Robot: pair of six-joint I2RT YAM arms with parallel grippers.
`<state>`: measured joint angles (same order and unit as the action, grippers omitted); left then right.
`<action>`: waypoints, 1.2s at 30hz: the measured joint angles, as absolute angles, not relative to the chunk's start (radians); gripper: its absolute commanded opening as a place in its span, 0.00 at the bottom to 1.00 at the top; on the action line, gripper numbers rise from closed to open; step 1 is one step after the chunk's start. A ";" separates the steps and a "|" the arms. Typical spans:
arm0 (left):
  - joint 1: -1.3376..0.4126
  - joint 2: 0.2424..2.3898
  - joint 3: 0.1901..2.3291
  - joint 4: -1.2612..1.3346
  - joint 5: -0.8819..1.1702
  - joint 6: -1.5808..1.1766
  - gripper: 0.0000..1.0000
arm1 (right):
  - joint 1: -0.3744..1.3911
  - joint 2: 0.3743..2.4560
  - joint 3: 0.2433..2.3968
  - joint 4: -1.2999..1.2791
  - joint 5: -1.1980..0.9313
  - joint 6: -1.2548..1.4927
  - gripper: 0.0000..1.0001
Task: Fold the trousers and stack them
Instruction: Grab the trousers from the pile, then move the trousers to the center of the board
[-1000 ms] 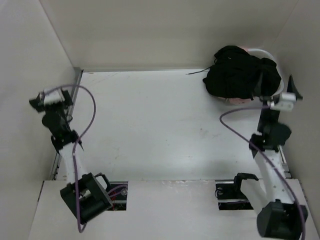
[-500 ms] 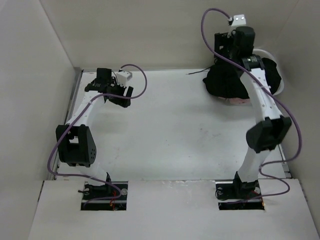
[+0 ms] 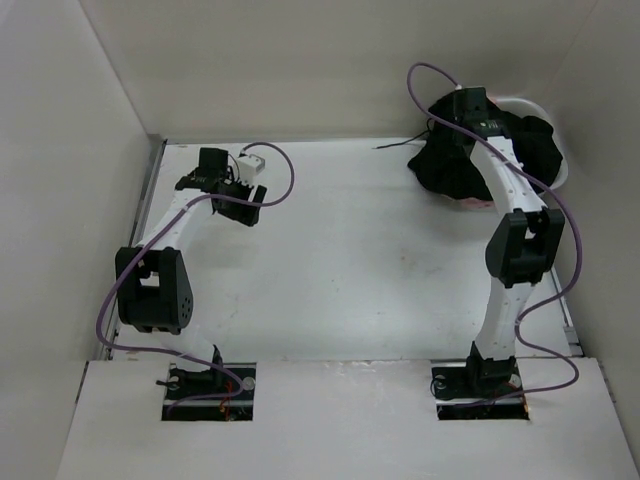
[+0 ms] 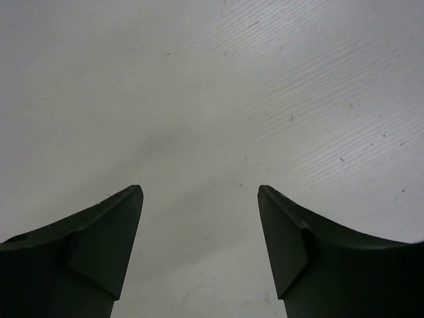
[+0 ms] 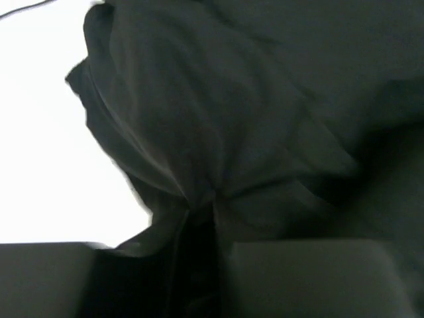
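One white tub (image 3: 548,112) at the far right corner held a single black heap of trousers (image 3: 450,165) that hid most of its rim; how many pairs lay in it was unclear. The right tool (image 5: 199,225) was clenched on a gather of that cloth, and the left tool (image 4: 200,199) hung released over the counter (image 3: 330,250).

The trousers (image 3: 437,165) lie bunched in a black heap far right; folds pinched together.

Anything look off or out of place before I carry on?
Nothing damaged. The trousers are a crumpled heap in the far right corner, over a white container, drawstring trailing onto the table.
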<state>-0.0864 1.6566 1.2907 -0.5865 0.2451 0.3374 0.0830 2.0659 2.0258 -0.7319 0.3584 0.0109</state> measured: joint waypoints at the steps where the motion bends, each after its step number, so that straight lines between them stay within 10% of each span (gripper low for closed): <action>1: -0.090 1.657 1.289 -0.586 0.241 0.337 0.70 | 0.083 2.045 2.009 -0.725 0.369 0.016 0.00; 15: -0.104 1.551 1.216 -0.570 0.220 0.330 0.71 | 0.167 1.721 1.987 -0.630 0.518 -0.044 0.00; 29: 0.173 1.240 1.104 -0.446 0.238 0.181 0.76 | 1.082 1.669 2.411 -0.071 0.425 -0.326 0.00; 36: 0.234 1.209 1.107 -0.421 0.266 0.152 0.77 | 1.034 1.510 1.926 0.057 0.532 -0.110 0.10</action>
<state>0.2344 1.2087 1.1069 -0.4206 0.2665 0.1516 1.0344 1.5097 1.9259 0.0566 0.5316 -0.1101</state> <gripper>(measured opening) 0.765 0.048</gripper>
